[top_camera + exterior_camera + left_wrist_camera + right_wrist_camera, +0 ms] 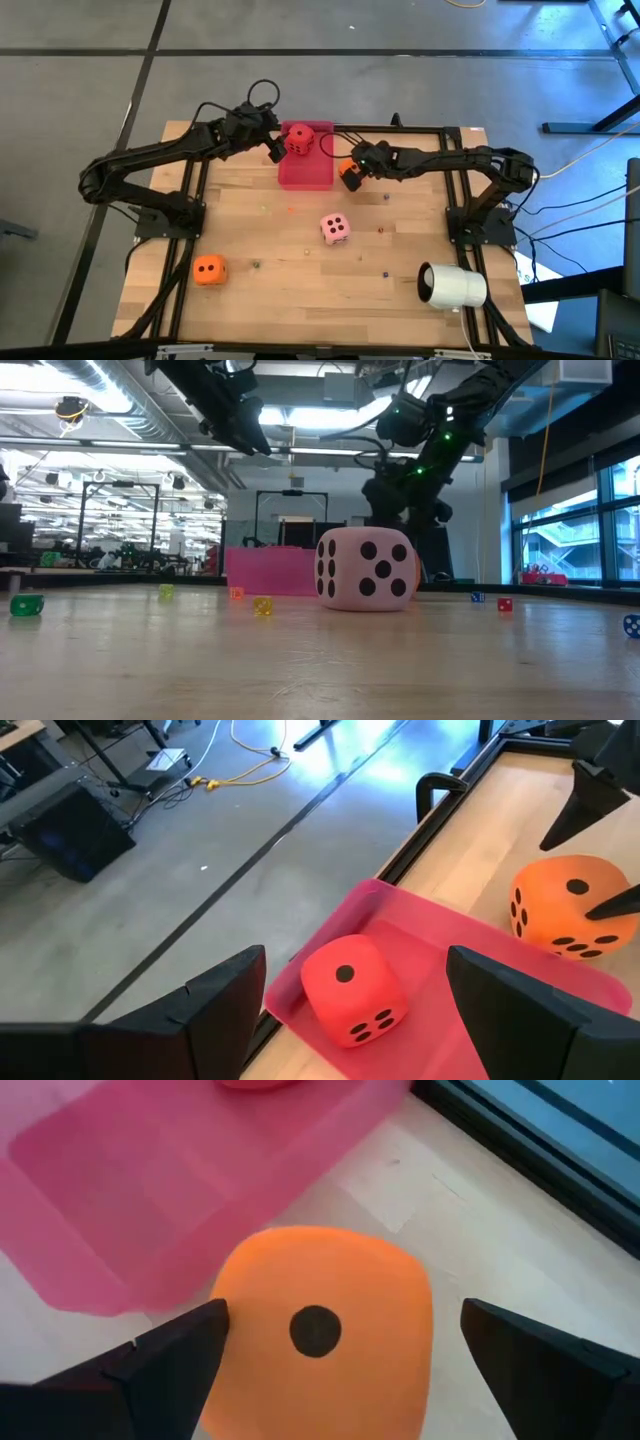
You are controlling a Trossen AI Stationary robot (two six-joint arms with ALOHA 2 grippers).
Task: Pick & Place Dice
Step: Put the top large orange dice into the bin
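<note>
Nearest the right wrist camera: orange die (pixel 320 1345), single pip up, on the desk (pixel 290 290) just beside the pink tray (pixel 150 1190). Right gripper (pixel 330 1350) over it, fingers (pixel 170 1355) spread wide on either side, apparently not yet touching.

To do this pick well: lower until the fingers bracket the die's middle, close gently because it looks soft, lift clear of the tray's rim, then release over bare tray floor, away from the red die (pixel 352 988) already inside at the far end.

Left gripper (pixel 350 1010) high up and to the left of that red die, fingers (pixel 225 995) parted and empty; best kept out of the right arm's path.

Still loose on the desk: pale pink die (pixel 335 229) mid-desk, second orange die (pixel 209 269) near the front left. White cylinder (pixel 452 285) front right, well apart.
</note>
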